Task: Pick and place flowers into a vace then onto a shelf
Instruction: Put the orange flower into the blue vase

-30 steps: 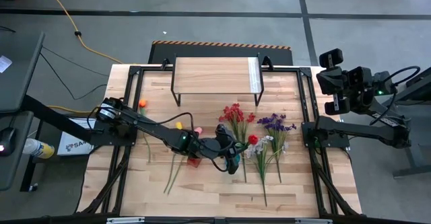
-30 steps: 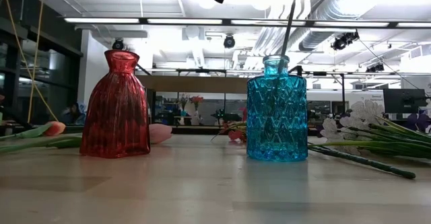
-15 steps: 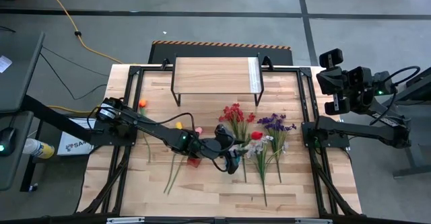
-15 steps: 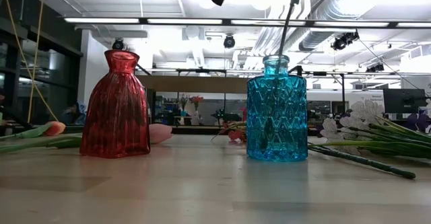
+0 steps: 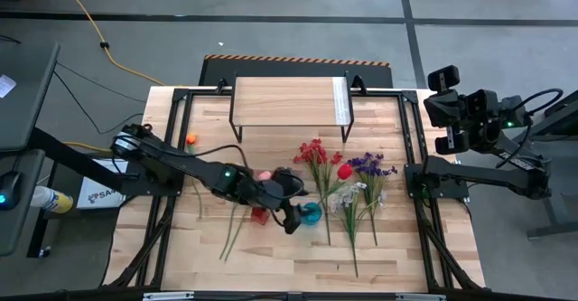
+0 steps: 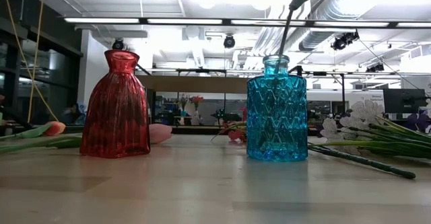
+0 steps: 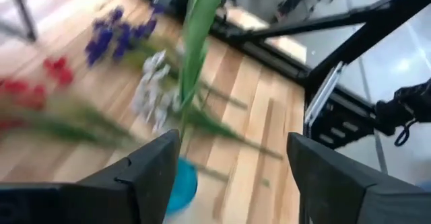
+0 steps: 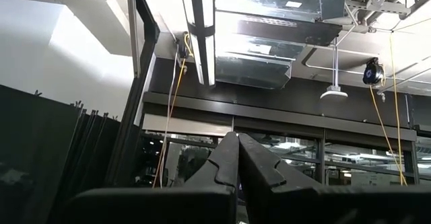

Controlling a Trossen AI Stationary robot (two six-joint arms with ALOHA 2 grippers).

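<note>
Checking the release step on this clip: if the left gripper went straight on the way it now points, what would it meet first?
Probably the green stem standing in the blue vase: it rises between the open left gripper fingers, just ahead. Beyond it lie the whitish spray and tabletop; depth is hard to judge.

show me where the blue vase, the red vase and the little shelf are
blue vase (image 6: 277, 116): low view, middle of its patterned glass body.
red vase (image 6: 116, 109): low view, middle of its ribbed body.
shelf (image 5: 284, 100): high view, bare middle of its light wooden top.
</note>
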